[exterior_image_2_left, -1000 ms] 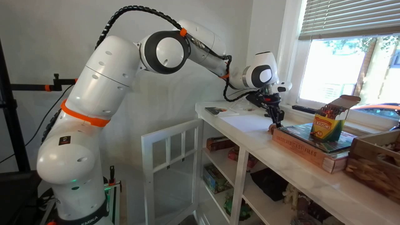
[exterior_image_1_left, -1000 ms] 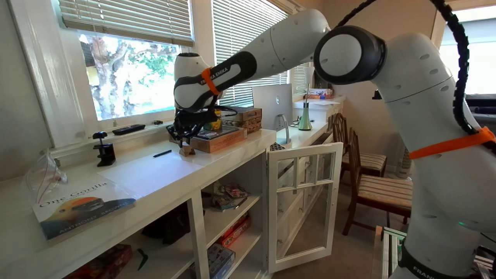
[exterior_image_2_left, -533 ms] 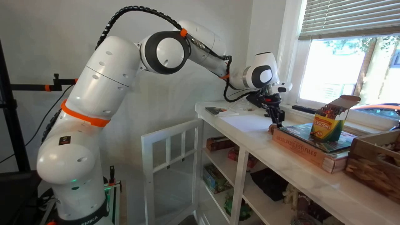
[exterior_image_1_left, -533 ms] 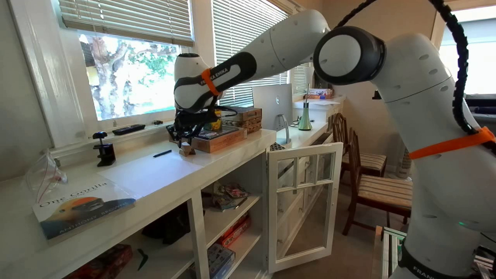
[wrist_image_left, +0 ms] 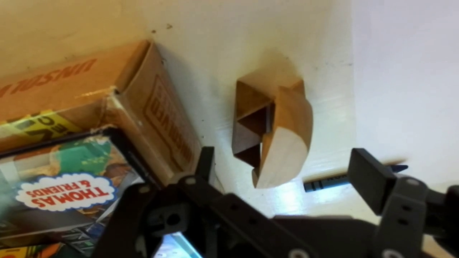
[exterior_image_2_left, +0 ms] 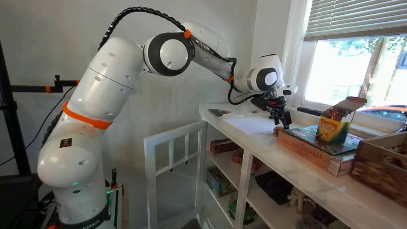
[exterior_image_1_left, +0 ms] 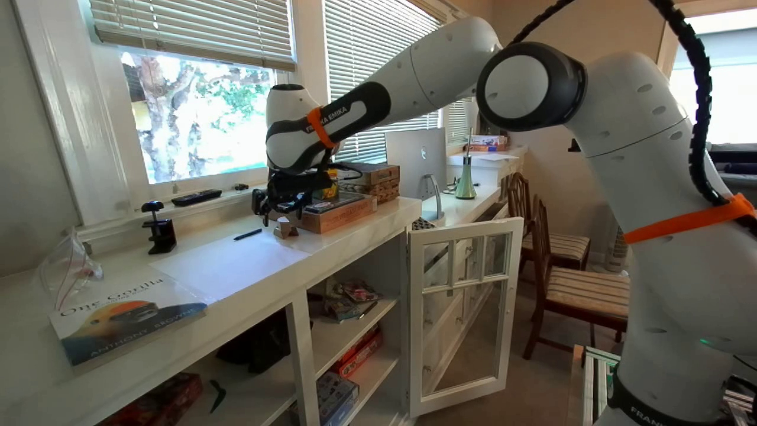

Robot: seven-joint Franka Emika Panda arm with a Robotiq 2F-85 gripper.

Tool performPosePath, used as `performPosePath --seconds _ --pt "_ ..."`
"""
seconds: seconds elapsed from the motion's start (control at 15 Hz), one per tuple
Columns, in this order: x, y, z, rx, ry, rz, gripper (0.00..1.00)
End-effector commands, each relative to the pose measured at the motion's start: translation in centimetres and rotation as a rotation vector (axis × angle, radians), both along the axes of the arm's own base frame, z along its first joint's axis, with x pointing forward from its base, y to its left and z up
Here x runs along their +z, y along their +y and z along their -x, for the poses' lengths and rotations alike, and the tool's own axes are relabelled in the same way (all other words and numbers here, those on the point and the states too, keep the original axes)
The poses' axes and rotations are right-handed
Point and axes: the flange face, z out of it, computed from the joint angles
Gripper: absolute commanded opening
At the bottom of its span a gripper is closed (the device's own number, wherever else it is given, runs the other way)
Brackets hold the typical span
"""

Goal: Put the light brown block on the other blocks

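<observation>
Sitting, as far as we can tell, on top of the darker blocks [wrist_image_left: 252, 98], the light brown block [wrist_image_left: 288, 139] shows its rounded side and pale end in the wrist view. We judge the placing itself to be done, or as good as done, though a slight lean or overhang would be hard for us to make out. The hand [wrist_image_left: 287, 168] hangs above with its fingers [wrist_image_left: 371, 181] well apart, one to each side of the light brown block, and we see neither touching it. What seems left is to rise straight up without knocking the blocks.

Room to move is uneven. On one side the cardboard box [wrist_image_left: 168, 132] lies just beside the blocks, its wall close to a finger; we cannot tell whether those two touch. On the opposite side a crayon [wrist_image_left: 326, 183] and a sheet of paper [exterior_image_1_left: 230, 263] lie low and flat, so we have freer space there. The front edge of the worktop [wrist_image_left: 215, 36] runs near too, so a nudge that way could matter.
</observation>
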Motion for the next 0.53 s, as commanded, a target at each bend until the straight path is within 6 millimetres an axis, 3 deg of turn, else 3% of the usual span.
performPosePath --seconds 0.0,0.47 --pt "0.7 -0.3 0.1 -0.004 0.008 -0.013 1.00" --pt "4.4 -1.2 2.7 0.055 0.065 -0.060 1.00"
